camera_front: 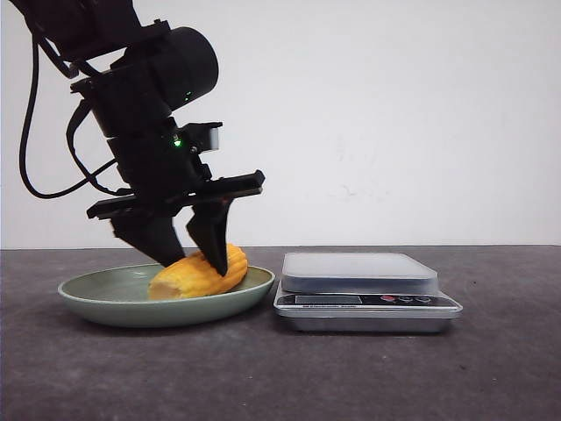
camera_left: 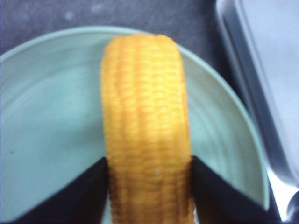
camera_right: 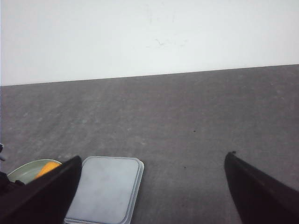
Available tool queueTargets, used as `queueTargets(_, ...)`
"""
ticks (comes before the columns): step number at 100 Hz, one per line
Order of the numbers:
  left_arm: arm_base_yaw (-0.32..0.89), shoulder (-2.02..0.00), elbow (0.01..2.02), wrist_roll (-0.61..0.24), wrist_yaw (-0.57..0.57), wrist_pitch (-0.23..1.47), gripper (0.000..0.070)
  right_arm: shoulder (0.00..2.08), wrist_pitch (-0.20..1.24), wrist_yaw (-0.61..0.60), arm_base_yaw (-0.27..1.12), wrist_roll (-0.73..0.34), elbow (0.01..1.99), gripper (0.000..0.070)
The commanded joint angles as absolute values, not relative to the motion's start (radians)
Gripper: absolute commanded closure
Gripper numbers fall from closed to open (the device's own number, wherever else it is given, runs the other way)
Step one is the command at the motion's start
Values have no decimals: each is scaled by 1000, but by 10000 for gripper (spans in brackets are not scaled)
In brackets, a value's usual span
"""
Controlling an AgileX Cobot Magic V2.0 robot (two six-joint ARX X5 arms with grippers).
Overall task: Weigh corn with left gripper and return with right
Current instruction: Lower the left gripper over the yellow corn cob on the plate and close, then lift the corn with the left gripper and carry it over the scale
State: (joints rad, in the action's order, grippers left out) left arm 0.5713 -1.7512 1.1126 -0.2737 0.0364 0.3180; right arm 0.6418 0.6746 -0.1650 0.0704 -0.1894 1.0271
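Left pincer (camera_front: pixel 188 252) reaches down into the plate (camera_front: pixel 105 303), its black fingers (camera_left: pixel 88 196) pressed against both flanks of the corn (camera_front: pixel 200 274), which lies on the plate under it. Just beside, toward the robot's right, stands a scale (camera_front: pixel 364 289) with a smooth silvery pan of rounded corners, on the dark, grainy counter (camera_front: pixel 280 377). The plate is glossy, pale green and shallow. Yellow-orange kernels run in neat rows along the stubby cob. Right pincer (camera_right: pixel 149 186) hangs spread wide, holding nothing, high above the counter.
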Motion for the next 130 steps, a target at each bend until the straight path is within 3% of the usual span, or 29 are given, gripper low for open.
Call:
queueTargets(1, 579, -1763, 1127, -272, 39, 310, 696, 645, 670, -168, 71, -182, 1048, 79)
queueTargets(30, 580, -1589, 1140, -270, 64, 336, 696, 645, 687, -158, 71, -175, 1048, 79)
queueTargets(52, 658, -1486, 1293, -309, 56, 354, 693, 645, 681, -158, 71, -179, 1048, 79)
queueTargets(76, 789, -1653, 1505, -406, 160, 341, 690, 645, 681, -158, 71, -183, 1048, 79)
queueTargets(94, 841, -1788, 1546, -480, 233, 297, 690, 641, 683, -157, 71, -184, 1048, 79)
queueTargets(130, 860, -1969, 1546, -492, 243, 307, 690, 638, 689, -157, 71, -201, 1048, 80)
